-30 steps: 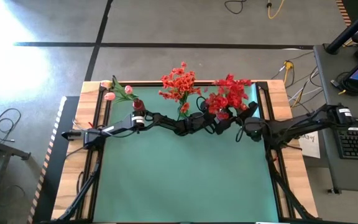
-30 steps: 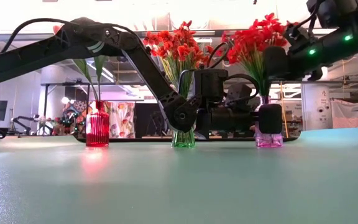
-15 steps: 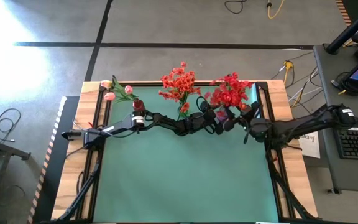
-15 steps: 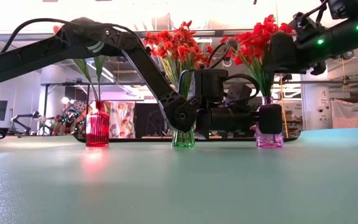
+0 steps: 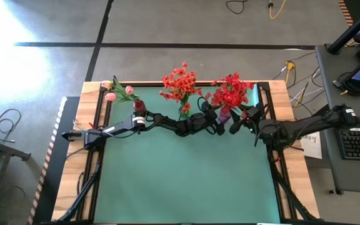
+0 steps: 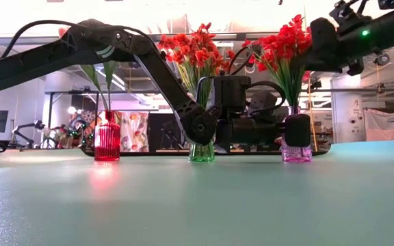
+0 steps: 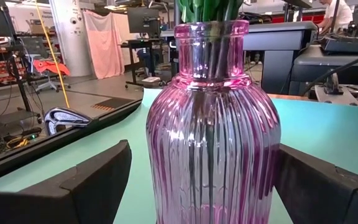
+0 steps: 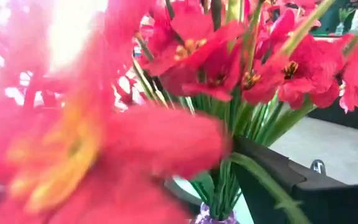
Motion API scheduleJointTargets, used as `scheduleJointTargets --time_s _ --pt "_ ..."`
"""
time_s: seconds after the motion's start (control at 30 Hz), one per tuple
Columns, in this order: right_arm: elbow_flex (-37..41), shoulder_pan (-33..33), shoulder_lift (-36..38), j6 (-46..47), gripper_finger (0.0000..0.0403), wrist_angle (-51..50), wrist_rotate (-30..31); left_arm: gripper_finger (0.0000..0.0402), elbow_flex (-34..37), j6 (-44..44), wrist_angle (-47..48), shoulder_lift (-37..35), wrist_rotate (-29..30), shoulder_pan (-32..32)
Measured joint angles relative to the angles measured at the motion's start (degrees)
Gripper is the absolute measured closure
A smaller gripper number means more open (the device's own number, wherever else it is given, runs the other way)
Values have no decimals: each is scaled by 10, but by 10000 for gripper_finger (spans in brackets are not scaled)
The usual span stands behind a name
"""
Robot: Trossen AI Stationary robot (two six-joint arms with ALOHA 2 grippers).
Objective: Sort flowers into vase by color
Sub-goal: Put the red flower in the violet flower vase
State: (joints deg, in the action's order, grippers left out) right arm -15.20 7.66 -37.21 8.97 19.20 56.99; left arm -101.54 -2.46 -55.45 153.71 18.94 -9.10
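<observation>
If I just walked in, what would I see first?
Three bright bunches of flowers stand in a row along the far edge of the green table: pink buds in a red vase, orange-red flowers in a green vase, and deep red flowers in a pink vase. The left hand sits open around the pink vase, and the right hand hovers by the deep red blossoms.
</observation>
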Motion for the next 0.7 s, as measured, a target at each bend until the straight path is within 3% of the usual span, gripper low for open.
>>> scheduleJointTargets --time_s 0.37,0.7 --pt "-119 11 10 145 195 -330 -7 54 0 0 -16 0 0 0" --pt "-155 11 7 178 195 -392 -50 54 0 0 -11 -1 18 1"
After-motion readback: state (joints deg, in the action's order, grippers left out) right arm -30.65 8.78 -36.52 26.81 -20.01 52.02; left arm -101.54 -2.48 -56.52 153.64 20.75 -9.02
